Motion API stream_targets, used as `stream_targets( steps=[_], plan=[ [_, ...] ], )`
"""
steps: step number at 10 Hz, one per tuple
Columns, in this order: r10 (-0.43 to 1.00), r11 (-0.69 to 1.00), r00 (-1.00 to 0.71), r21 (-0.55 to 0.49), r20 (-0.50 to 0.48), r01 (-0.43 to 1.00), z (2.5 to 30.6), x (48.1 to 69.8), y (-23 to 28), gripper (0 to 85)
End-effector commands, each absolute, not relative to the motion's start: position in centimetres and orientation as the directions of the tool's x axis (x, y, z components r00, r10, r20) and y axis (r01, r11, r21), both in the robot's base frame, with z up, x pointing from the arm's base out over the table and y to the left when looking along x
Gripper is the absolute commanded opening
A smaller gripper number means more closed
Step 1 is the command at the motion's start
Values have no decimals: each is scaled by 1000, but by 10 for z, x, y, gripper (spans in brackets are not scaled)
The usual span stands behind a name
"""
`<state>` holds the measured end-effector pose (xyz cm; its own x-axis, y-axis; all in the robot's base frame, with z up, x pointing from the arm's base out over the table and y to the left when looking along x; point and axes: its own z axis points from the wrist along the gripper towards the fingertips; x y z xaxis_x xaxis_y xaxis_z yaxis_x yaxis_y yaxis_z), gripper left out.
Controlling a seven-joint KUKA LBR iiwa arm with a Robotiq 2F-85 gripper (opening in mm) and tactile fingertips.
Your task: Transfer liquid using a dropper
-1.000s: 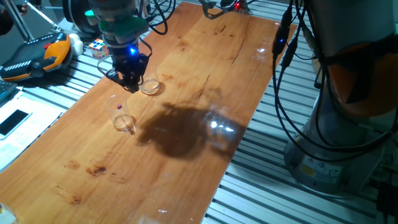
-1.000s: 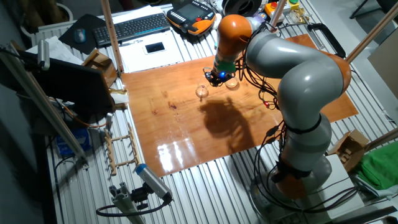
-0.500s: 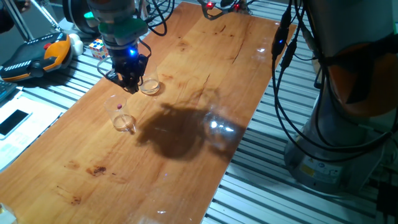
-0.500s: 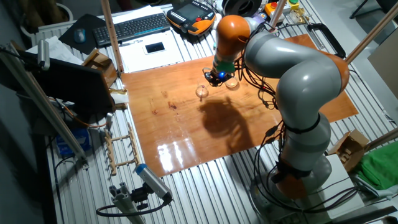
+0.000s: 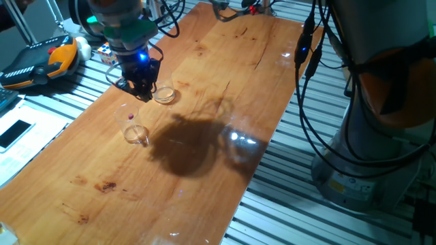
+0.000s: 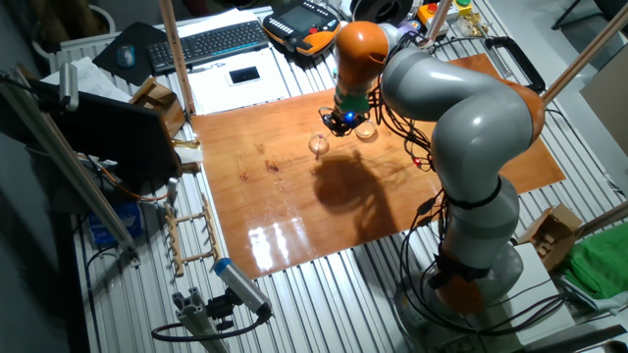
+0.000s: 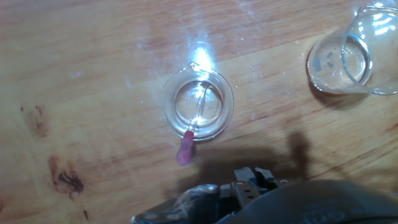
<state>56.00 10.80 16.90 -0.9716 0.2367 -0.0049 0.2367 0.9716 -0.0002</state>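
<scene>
The dropper (image 7: 198, 112) leans inside a small clear glass (image 7: 199, 102), its pink bulb (image 7: 185, 151) hanging over the rim. In the fixed views this glass (image 5: 135, 131) (image 6: 319, 145) shows the red bulb (image 5: 130, 116) at its top. A second clear glass (image 7: 351, 56) (image 5: 163, 94) (image 6: 366, 130) stands close by. My gripper (image 5: 139, 92) (image 6: 339, 122) hangs above the table between the two glasses, apart from the dropper, its black fingers drawn to a point and holding nothing. I cannot make out the liquid in either glass.
Beyond the wooden table's (image 5: 204, 177) left edge lie an orange-black pendant (image 5: 41, 61), a coloured cube (image 5: 107, 52) and a phone (image 5: 15, 133). Cables (image 5: 313, 82) hang along the right side. A keyboard (image 6: 221, 41) sits behind the table.
The gripper has stayed still above the glasses. The glasses and the dropper have stayed in place.
</scene>
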Motion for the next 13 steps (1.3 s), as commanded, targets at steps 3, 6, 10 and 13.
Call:
stream_targets(
  steps=[3,6,10,13],
  plan=[
    [250,968,-968,2,-9,250,169,562,114,10],
    [260,966,-965,5,-17,260,168,566,119,10],
    [296,955,-955,32,-11,295,167,570,125,10],
    [327,945,-945,37,-7,326,167,573,137,10]
  ],
)
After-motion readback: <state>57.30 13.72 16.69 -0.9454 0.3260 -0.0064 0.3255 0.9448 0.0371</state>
